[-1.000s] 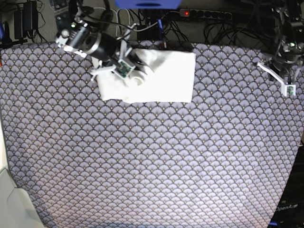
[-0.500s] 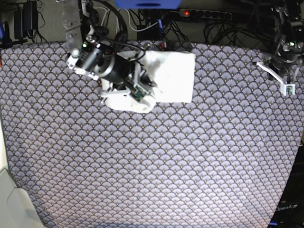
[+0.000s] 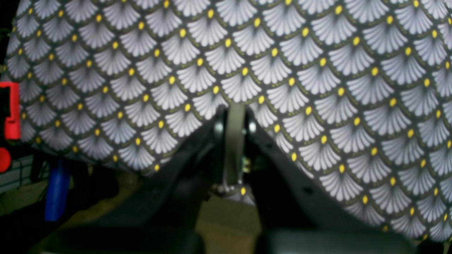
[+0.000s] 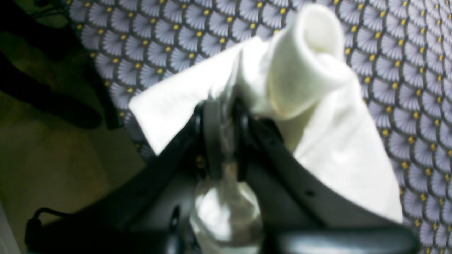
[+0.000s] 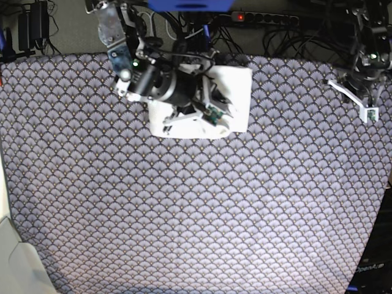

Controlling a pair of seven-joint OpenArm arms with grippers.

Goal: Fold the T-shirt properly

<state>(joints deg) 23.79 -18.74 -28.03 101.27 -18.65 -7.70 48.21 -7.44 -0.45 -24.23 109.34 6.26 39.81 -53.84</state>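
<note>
The white T-shirt (image 5: 237, 92) lies folded, plain side up, at the far edge of the patterned tablecloth (image 5: 196, 214). My right gripper (image 5: 214, 119) hangs over its near right part, shut on a lifted fold of the T-shirt. In the right wrist view the jaws (image 4: 222, 106) pinch white cloth, and a rolled fold of the T-shirt (image 4: 307, 60) curls up just beyond them. My left gripper (image 5: 367, 113) hovers at the table's far right, well away from the shirt. It is shut and holds nothing (image 3: 235, 113).
A power strip (image 5: 257, 17) with a red light and tangled cables lie behind the table's far edge. A pale object (image 5: 12, 257) stands off the near left corner. Red (image 3: 10, 109) and blue (image 3: 56, 187) parts show past the table's edge in the left wrist view.
My right arm has swung to the right with the shirt's left edge, drawing it over the rest, so the shirt now looks narrower. The left arm has stayed still.
</note>
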